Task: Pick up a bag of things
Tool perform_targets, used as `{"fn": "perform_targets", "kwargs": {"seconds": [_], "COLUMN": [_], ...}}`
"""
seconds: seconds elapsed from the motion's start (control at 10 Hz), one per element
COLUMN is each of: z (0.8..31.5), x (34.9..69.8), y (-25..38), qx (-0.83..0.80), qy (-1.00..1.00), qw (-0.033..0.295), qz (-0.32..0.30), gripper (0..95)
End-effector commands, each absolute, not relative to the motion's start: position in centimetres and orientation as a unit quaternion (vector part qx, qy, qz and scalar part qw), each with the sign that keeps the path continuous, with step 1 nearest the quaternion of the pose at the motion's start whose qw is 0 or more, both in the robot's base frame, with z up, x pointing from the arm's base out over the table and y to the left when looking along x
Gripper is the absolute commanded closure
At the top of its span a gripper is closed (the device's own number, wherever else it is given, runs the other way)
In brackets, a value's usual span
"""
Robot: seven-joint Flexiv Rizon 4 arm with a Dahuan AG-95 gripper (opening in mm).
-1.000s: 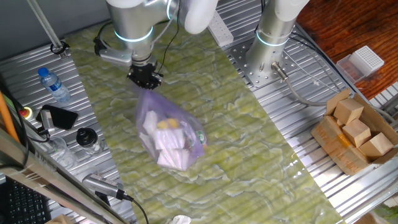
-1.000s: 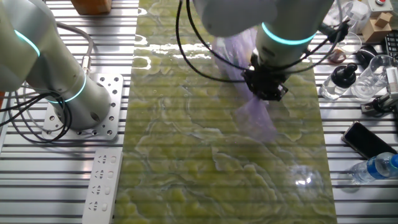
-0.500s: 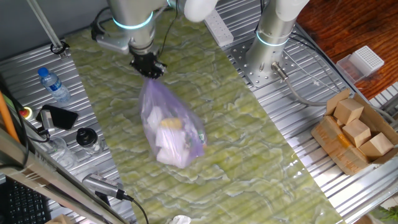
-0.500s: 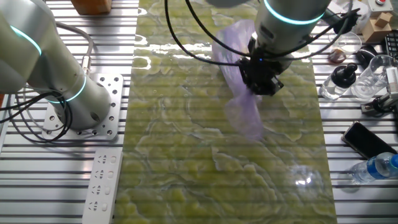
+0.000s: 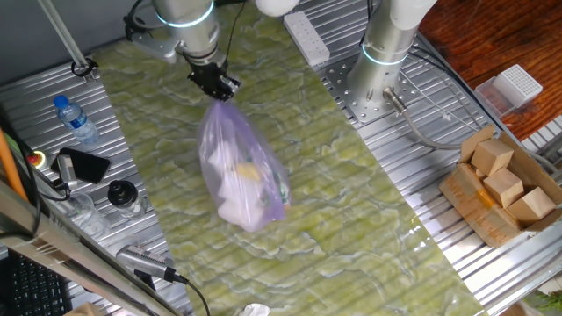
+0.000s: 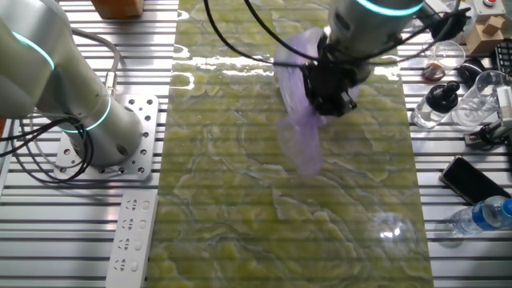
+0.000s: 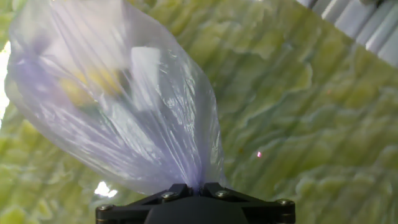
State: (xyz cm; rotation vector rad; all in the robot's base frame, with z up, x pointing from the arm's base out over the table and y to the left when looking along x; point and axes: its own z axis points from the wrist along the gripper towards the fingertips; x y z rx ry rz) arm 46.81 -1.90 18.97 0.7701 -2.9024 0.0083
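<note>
One fixed view, left to right: clear plastic water bottle (image 5: 74, 120) at left edge; black two-finger gripper (image 5: 216, 83) upper centre-left, pinched closed on bunched neck of translucent pale-purple plastic bag (image 5: 241, 175), its loaded bottom resting on green mat (image 5: 351, 211); brown cardboard box (image 5: 500, 189) right.

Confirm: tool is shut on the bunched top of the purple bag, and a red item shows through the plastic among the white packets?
Not red. The item inside the bag is yellow, clearest in the fixed view showing the cardboard box. The rest stands: the tool is shut on the bunched top, with white packets showing through.
</note>
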Motion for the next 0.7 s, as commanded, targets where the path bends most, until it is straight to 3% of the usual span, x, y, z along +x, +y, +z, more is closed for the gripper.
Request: {"fn": "perform_targets", "kwargs": {"seconds": [0.1, 0.4, 0.7], "z": [20.47, 20.86, 20.86], "x": [45.49, 45.23, 45.23], "y": [-0.81, -0.63, -0.63], "qx": [0.21, 0.192, 0.22], "qy": [-0.975, -0.978, -0.975], "qw": [0.076, 0.072, 0.019], "qz": [0.019, 0.038, 0.037], "gripper": [95.0, 95.0, 95.0]}}
